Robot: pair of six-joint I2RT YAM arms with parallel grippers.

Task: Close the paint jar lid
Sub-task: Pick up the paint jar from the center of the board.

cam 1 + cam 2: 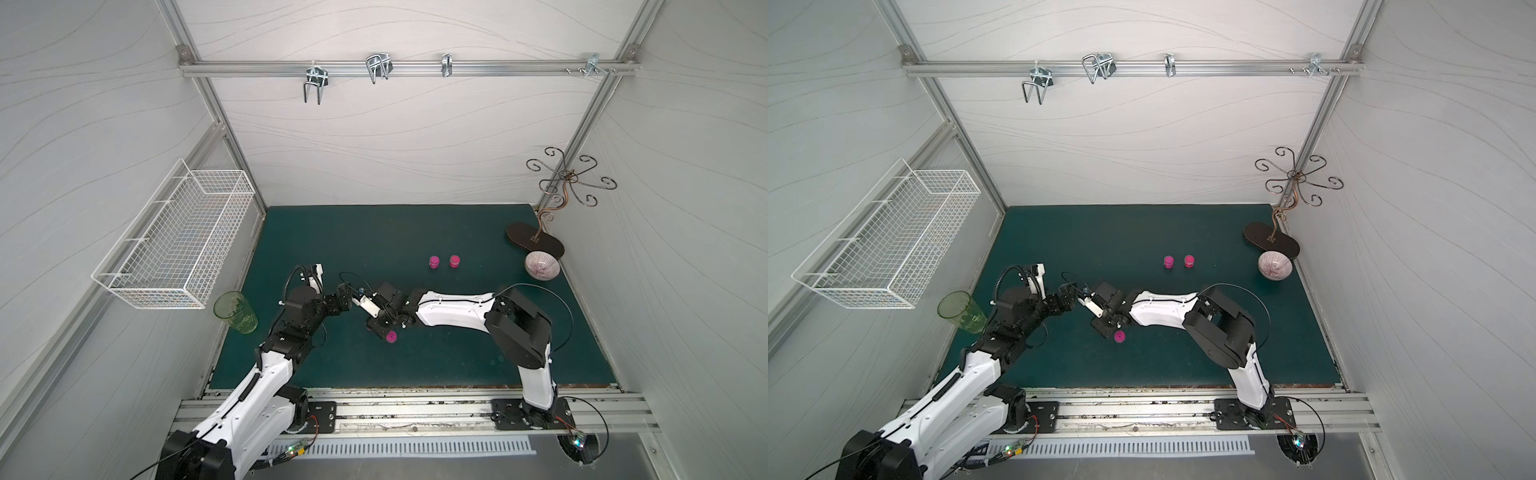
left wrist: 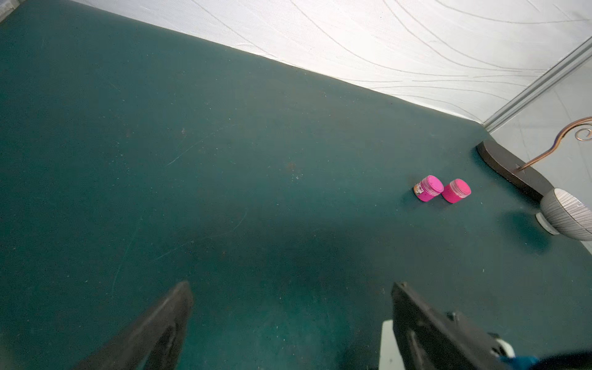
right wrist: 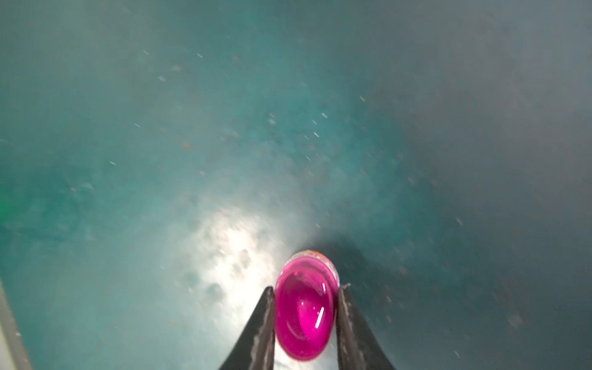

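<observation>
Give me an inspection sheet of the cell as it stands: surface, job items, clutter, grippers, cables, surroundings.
Surface: green mat, scuffed and speckled; no spill seen.
Job's things: open pink paint jar, lid off, between the fingers of the right gripper; two pink pots side by side farther back, apart from both arms.
Clutter: green tumbler at the mat's left edge; patterned bowl beside the scroll stand at the far right.
Grippers: left gripper open, empty; right gripper shut on the jar.
Cables: black loop off the right arm, clear of the jars.
Surroundings: wire basket on the left wall; hooks on the back rail.
</observation>
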